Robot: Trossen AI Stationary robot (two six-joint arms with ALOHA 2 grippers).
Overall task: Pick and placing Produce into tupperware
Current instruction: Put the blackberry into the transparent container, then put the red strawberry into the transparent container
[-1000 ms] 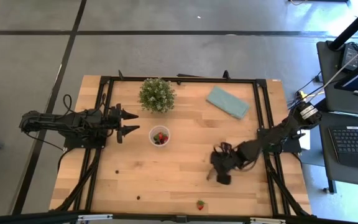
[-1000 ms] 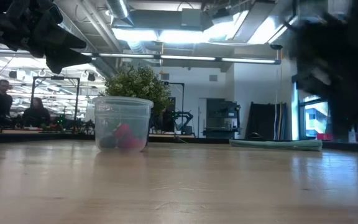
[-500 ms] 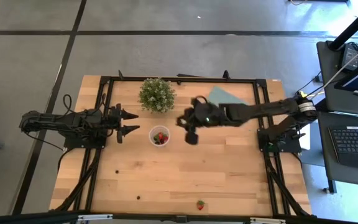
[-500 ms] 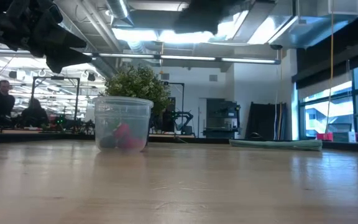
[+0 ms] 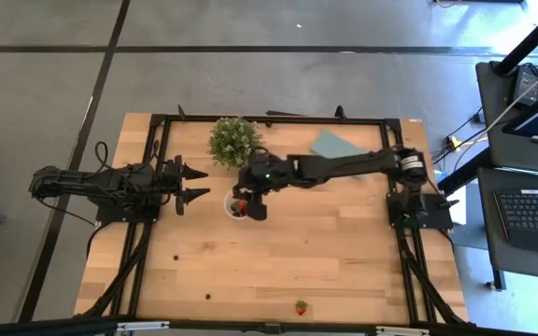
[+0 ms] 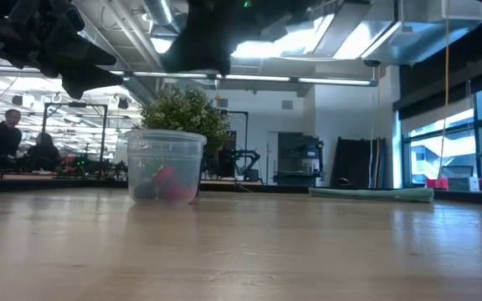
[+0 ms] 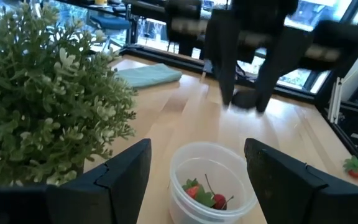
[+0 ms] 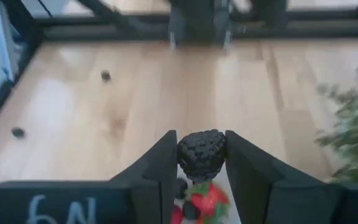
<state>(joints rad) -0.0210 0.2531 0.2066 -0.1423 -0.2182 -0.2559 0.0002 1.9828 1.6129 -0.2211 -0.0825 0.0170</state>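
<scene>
The tupperware [image 5: 238,204] is a small clear round cup standing upright on the wooden table; red strawberries [image 7: 205,194] lie in it. My right gripper [image 5: 253,199] reaches across the table and comes in just above the cup, shut on a dark blackberry [image 8: 201,155]. In the right wrist view the strawberries [image 8: 202,200] show directly below that berry. My left gripper [image 5: 199,184] waits open, level, just left of the cup; in the left wrist view its fingers frame the tupperware [image 7: 211,179]. A loose strawberry [image 5: 301,306] lies near the table's near edge. My right gripper pinches the blackberry by its two sides [image 8: 184,155] between the inner faces of its fingers [image 8: 163,163], near their free ends. The fingers slant down and leftward. The berry is lifted clear, hanging over the cup's opening.
A bushy potted plant [image 5: 235,142] stands just beyond the cup. A flat teal cloth [image 5: 342,152] lies toward the far right. Small dark berries [image 5: 176,259] [image 5: 210,297] sit on the near-left boards. A black frame [image 5: 157,121] borders the table.
My right gripper has risen from the near-right part of the table and swung toward the far and left edges, and is still moving as it comes over the cup, carrying the blackberry. My left arm, the cup and the loose berries have stayed put.
</scene>
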